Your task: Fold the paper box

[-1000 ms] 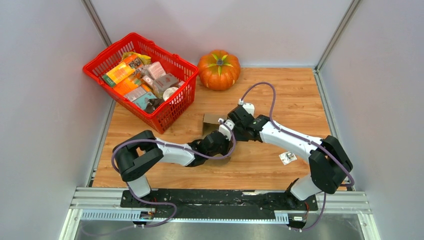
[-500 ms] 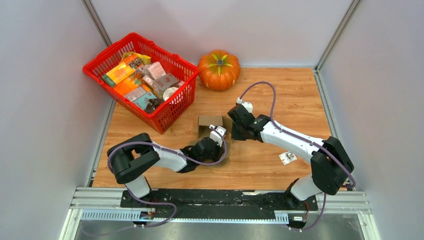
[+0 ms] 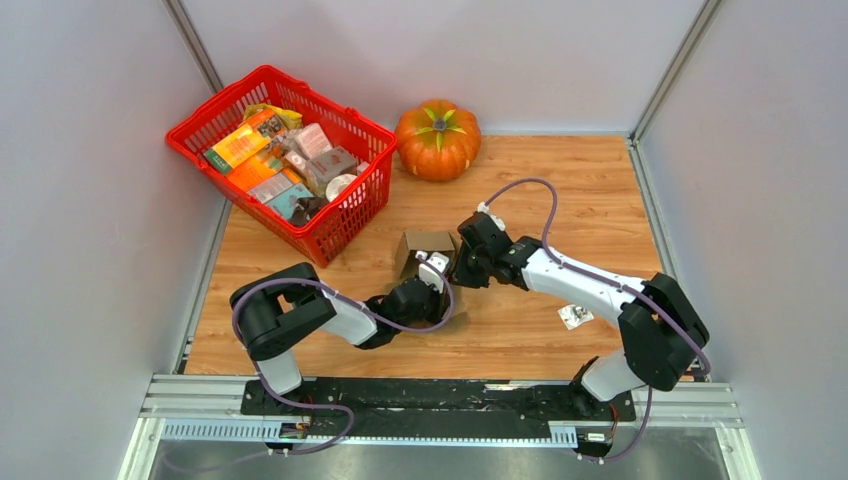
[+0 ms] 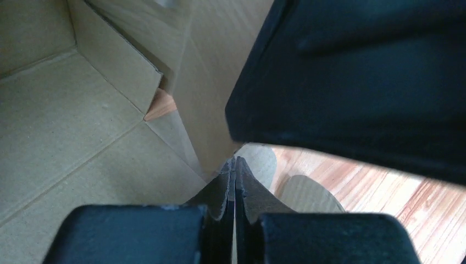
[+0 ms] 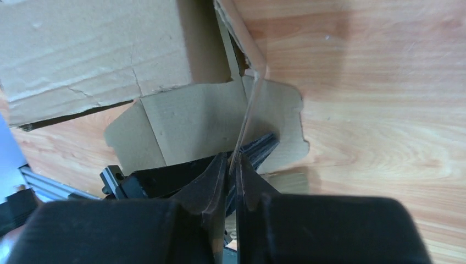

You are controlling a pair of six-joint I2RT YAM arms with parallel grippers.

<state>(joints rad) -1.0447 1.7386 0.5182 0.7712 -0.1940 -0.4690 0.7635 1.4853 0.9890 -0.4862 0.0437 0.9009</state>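
Note:
The paper box (image 3: 422,246) is plain brown cardboard, partly folded, lying mid-table between the two arms. My left gripper (image 3: 432,275) is shut on a thin panel of it; in the left wrist view (image 4: 235,165) the fingers pinch a cardboard edge, with box panels (image 4: 82,137) filling the left. My right gripper (image 3: 458,268) is shut on another flap; in the right wrist view (image 5: 233,165) a thin cardboard edge runs between the closed fingers, and the box's flaps (image 5: 192,121) spread out beyond them. The two grippers sit close together over the box.
A red basket (image 3: 330,228) of colourful packages stands at the back left. An orange pumpkin (image 3: 437,139) sits at the back centre. A small white card (image 3: 574,316) lies on the wooden table (image 3: 580,200) near the right arm.
The left gripper moved slightly left and lower, staying close beside the right one. The right gripper shifted slightly down-left. The box has tilted and moved a little with them.

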